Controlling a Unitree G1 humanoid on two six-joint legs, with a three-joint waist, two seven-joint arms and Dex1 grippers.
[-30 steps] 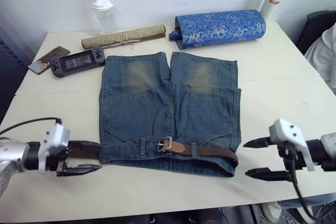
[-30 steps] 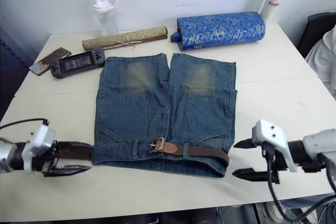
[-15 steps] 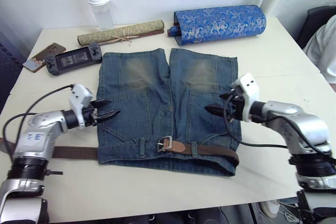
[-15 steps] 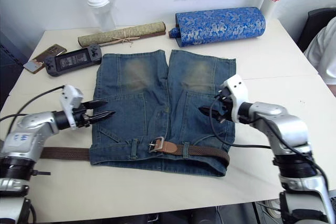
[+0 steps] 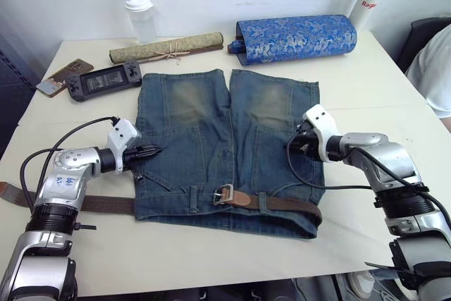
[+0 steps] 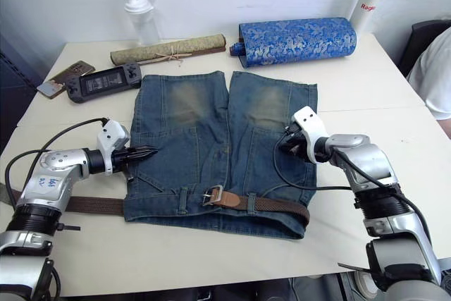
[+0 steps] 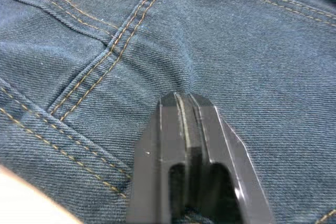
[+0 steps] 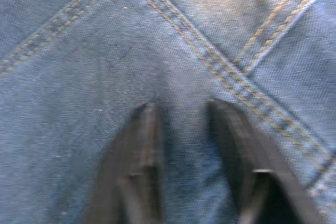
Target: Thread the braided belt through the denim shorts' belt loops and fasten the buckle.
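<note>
Brown woven strap: the braided belt [image 5: 91, 204] lies along the near waist of the denim shorts [image 5: 225, 146]; its free tail runs out left onto the white table [image 5: 211, 259], and the rest crosses the right half of the waistband.
Belt handling: looks light, limp and slightly grippy; I'd judge the tail on the left, out on bare table, the easiest place to pinch, since it would sag anywhere else.
Left gripper [image 5: 151, 151]: fingers pressed together on a pinch of the shorts' cloth, tips resting on the denim at the left pocket seam, well above the belt.
Shorts: soft, floppy cloth lying flat, legs pointing to the far side; likely to bunch if dragged, so they want pinning near the waist.
Belt loops: one loop [image 5: 192, 199] just left of the buckle looks unthreaded; another loop [image 5: 261, 201] to the right has the strap through it.
Buckle [image 5: 223, 194]: small, hard, silver, sitting mid-waistband, not done up.
Right gripper [image 6: 283, 147]: fingers spread a moderate way, holding nothing, tips down on the right leg's denim, far of the belt.
</note>
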